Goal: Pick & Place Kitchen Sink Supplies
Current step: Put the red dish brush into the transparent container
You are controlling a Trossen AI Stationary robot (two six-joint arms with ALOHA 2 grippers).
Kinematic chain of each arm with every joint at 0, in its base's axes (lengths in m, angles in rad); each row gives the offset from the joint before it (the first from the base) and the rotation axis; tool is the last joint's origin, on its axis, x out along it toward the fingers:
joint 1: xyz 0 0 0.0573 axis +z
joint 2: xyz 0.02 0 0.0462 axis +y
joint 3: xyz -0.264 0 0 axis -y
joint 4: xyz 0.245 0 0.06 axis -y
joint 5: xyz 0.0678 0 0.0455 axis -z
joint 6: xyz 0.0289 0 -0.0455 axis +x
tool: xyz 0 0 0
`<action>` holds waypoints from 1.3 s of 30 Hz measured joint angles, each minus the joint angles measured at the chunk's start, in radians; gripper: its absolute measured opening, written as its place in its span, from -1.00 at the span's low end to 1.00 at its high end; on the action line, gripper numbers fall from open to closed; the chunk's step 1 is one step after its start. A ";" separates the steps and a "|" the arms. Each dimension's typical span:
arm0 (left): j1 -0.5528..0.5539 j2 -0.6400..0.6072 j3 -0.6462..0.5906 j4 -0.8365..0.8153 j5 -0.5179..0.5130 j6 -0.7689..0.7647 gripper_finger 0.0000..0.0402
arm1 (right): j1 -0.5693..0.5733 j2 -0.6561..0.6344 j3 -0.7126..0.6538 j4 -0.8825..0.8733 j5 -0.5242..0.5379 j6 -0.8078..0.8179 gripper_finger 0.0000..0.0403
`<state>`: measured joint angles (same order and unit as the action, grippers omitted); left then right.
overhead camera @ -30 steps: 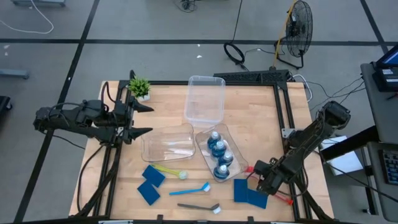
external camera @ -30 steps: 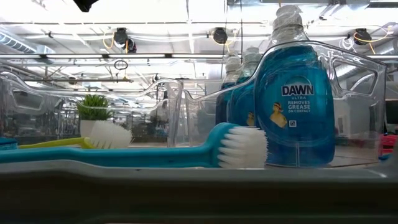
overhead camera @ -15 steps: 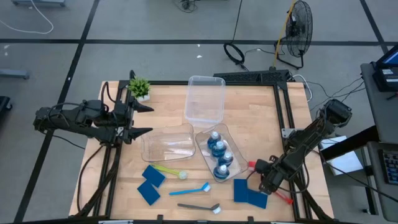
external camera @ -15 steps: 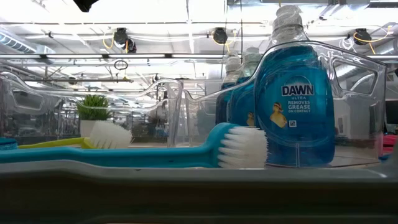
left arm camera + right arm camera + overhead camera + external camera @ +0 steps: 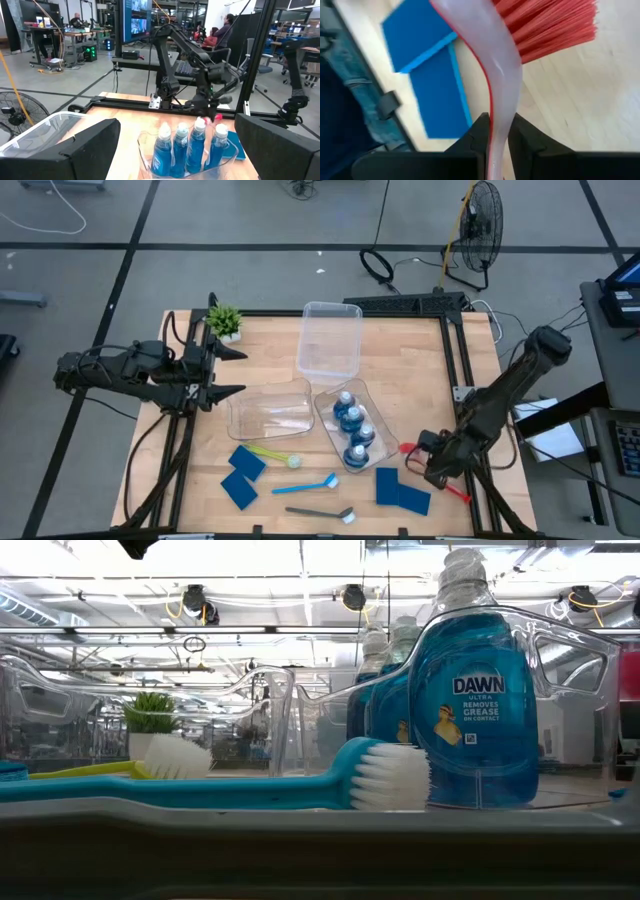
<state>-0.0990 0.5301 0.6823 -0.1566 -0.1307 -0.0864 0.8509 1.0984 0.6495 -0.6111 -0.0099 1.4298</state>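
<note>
While four clear bottles of blue liquid with white caps [image 5: 352,430] already stand in a clear plastic bin [image 5: 331,406], we pinch the red-bristled brush [image 5: 506,65] in our right gripper [image 5: 432,470], just above two flat blue sponges [image 5: 402,492]. Three brushes and four sponges remain on the pale wooden table [image 5: 260,355]. Our left gripper [image 5: 226,372] waits, fingers spread. Beyond, desks and people fill a workshop.

A robotics lab or workshop, by the look of it. The wooden table [image 5: 420,370] sits in a black metal frame on a grey concrete floor, with a pedestal fan [image 5: 478,225] and loose cables [image 5: 385,265] behind it. Beyond stand benches with monitors [image 5: 136,17], seated people [image 5: 224,31] and, overhead, what seem to be industrial ceiling lights [image 5: 195,600].
</note>
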 joint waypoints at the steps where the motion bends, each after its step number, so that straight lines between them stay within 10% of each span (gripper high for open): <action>1: 0.000 0.000 0.000 0.000 0.000 0.000 0.98 | 0.000 -0.034 -0.001 -0.007 -0.003 0.006 -0.83; 12: 0.000 0.000 0.000 0.000 0.000 0.000 0.98 | 0.000 -0.311 -0.002 0.248 0.174 -0.195 -0.83; 22: 0.000 0.000 0.000 0.000 0.000 0.000 0.98 | -0.143 -0.369 0.000 0.775 0.405 -0.956 -0.84; 30: 0.000 0.000 0.000 0.000 0.000 0.000 0.98 | -0.474 -0.298 0.001 1.069 0.375 -1.259 -0.84; 39: 0.000 0.000 0.000 0.000 0.000 0.000 0.98 | -1.050 -0.115 0.124 1.078 -0.029 -1.119 -0.84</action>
<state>-0.0987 0.5301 0.6823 -0.1562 -0.1303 -0.0860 -0.1992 0.9835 0.7736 0.4674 -0.0387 0.3108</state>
